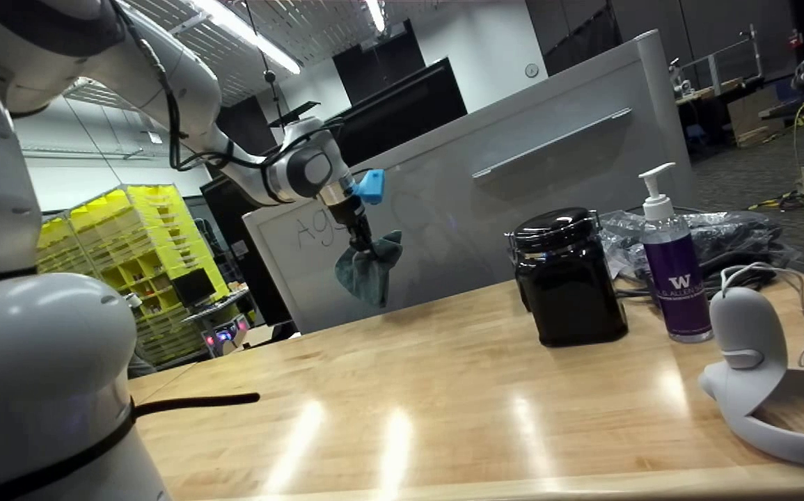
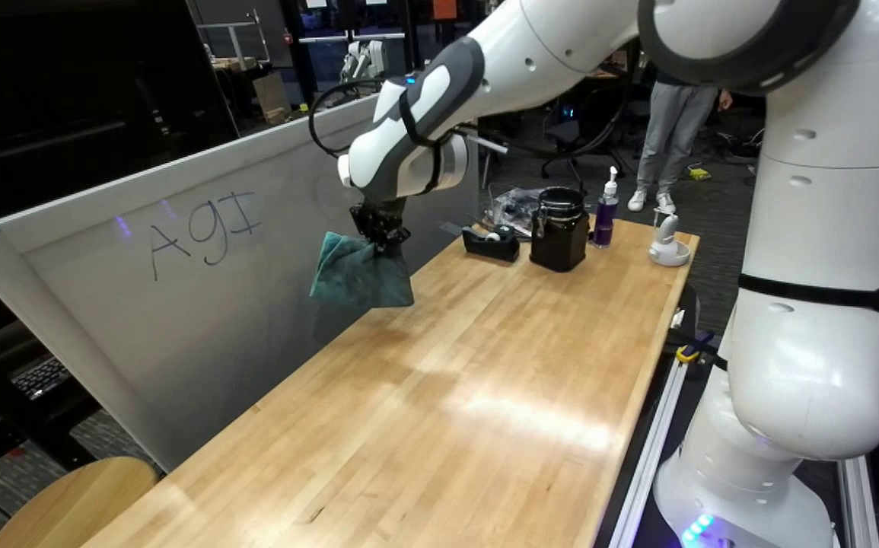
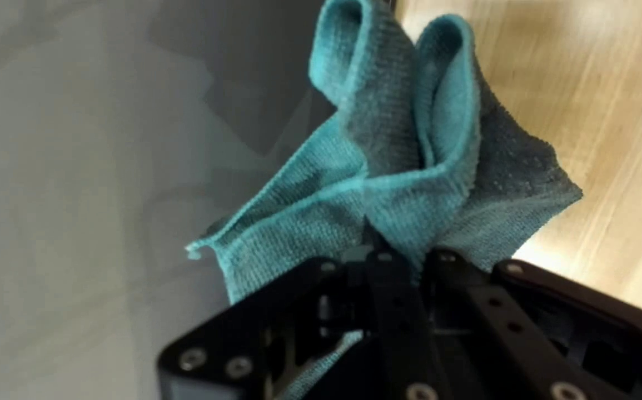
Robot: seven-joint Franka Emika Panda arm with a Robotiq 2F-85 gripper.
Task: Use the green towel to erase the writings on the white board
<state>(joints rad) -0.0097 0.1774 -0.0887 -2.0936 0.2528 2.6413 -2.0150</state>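
Black jaws, almost together, pinch 1 green towel (image 3: 393,205) near the whiteboard (image 2: 234,304).

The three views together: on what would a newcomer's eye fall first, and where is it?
It would likely be the large white robot arm, whose black gripper holds a crumpled green cloth towel in front of the upright whiteboard. Next come the dark handwritten letters "AgI" on that board, left of the towel in an exterior view. Then perhaps the shiny black lidded jar stands out on the long wooden table.
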